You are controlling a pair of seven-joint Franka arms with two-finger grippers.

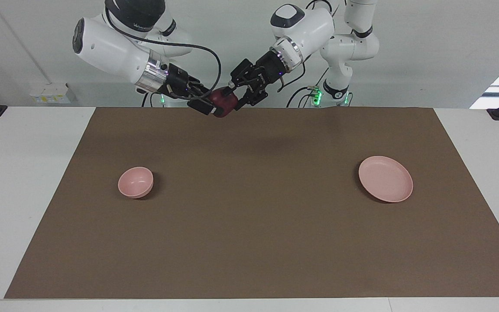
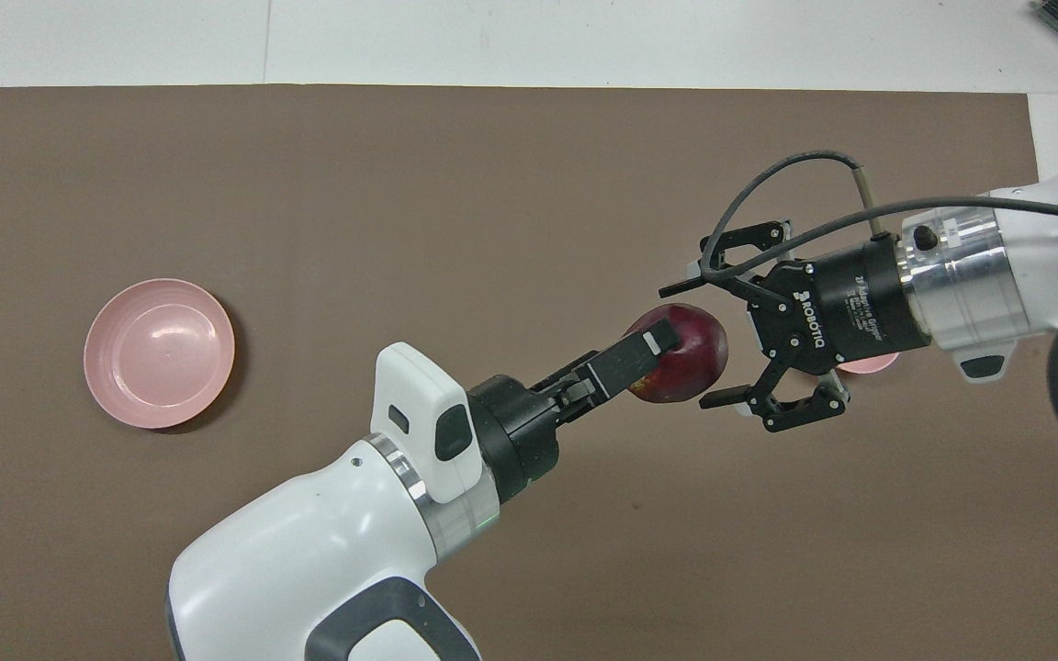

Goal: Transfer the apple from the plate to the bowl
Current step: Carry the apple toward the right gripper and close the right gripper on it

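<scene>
The dark red apple [image 1: 225, 102] [image 2: 692, 356] hangs in the air over the mat's middle. My left gripper [image 1: 235, 97] [image 2: 653, 353] is shut on it, one finger on top and one below. My right gripper [image 1: 209, 106] [image 2: 694, 345] is open, with its fingers on either side of the apple, close to its skin. The pink plate [image 1: 386, 179] [image 2: 159, 353] lies empty toward the left arm's end. The pink bowl [image 1: 135, 182] stands empty toward the right arm's end. In the overhead view only a sliver of the bowl [image 2: 869, 364] shows under the right gripper.
A brown mat [image 1: 249, 242] covers most of the white table. A black cable [image 1: 215, 65] loops off the right arm's wrist.
</scene>
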